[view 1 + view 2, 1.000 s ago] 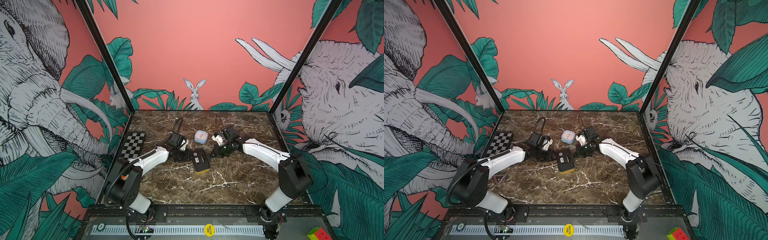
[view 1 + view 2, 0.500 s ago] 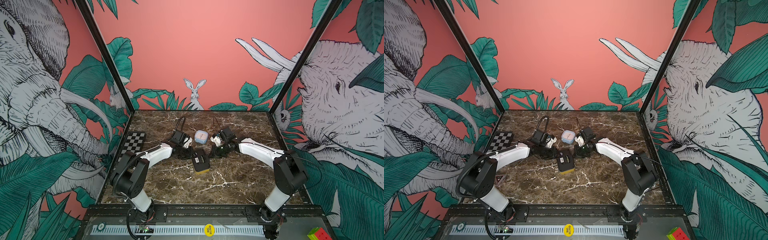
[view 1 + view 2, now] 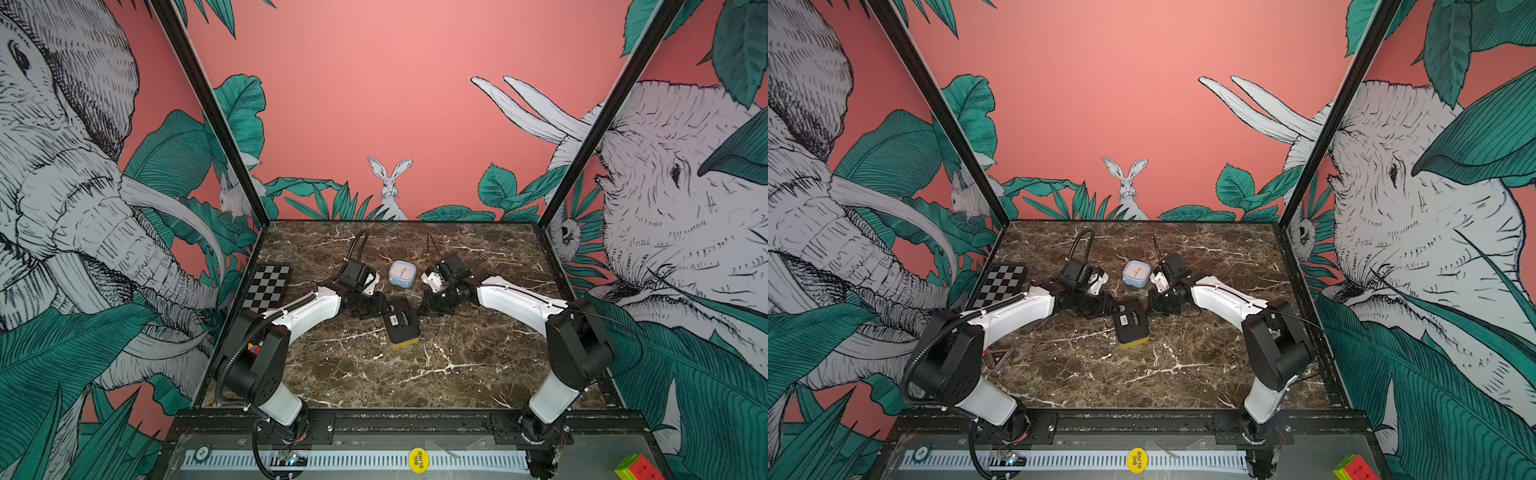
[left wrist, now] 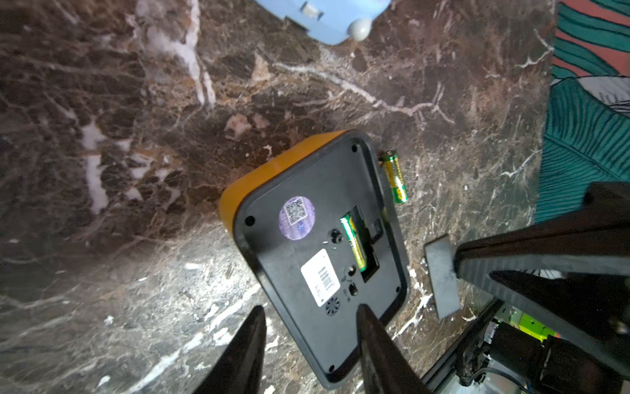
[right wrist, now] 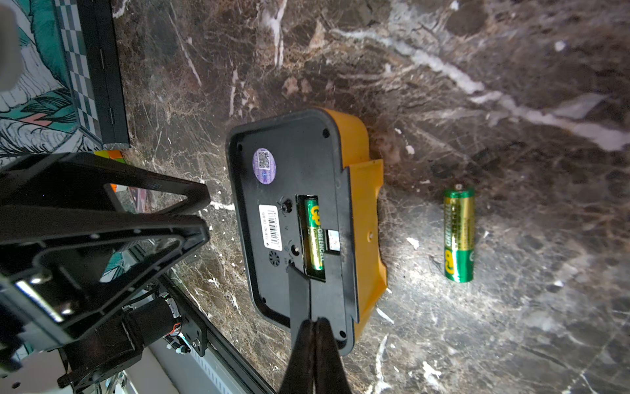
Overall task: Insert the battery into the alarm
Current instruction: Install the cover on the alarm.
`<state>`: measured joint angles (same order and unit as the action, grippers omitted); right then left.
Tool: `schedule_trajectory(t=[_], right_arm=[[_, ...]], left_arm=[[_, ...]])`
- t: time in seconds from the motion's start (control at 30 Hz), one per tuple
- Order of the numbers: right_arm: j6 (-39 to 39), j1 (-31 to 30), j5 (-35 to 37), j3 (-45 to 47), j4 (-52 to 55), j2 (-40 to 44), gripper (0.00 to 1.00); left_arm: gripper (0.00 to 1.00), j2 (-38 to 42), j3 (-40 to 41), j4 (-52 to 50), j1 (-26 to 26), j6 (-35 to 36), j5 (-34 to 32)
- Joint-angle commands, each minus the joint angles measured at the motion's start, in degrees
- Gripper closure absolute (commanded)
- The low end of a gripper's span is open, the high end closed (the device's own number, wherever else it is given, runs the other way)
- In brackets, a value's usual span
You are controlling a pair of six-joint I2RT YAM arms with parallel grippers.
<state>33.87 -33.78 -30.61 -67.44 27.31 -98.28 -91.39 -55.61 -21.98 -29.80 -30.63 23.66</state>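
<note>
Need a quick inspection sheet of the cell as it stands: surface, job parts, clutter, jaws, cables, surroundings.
Surface: brown marble table, no spill seen.
Job's things: alarm face down, bay open, seated battery in one slot, the other empty; loose battery on the marble beside it.
Clutter: blue clock, checkerboard, colour cube on the front ledge.
Grippers: left gripper jaws open, empty, at the alarm's edge; right gripper jaws shut on the bay cover.
Cables: black hose loops above left wrist; thin wire above right.
Surroundings: jungle mural walls.
</note>
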Motion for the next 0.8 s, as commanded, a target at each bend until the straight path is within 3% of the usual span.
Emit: schedule_trajectory(t=[0.0,0.47,0.77], right_arm=[[-1.33,-0.48,0.07,-2.13,0.47,-1.49,1.00],[-2.36,-0.93,0.74,-3.29,0.81,-3.65,1.00],[-0.51,-1.29,3.43,-2.15,0.13,-3.13,1.00]], left_arm=[[0.54,-2.20,-2.33,-3.60,-0.08,0.58,-1.07],[0.56,-8.02,-6.60,1.23,-0.38,0.81,5.60],[0.56,-5.06,-3.88,0.38,-0.62,-1.11,4.90]])
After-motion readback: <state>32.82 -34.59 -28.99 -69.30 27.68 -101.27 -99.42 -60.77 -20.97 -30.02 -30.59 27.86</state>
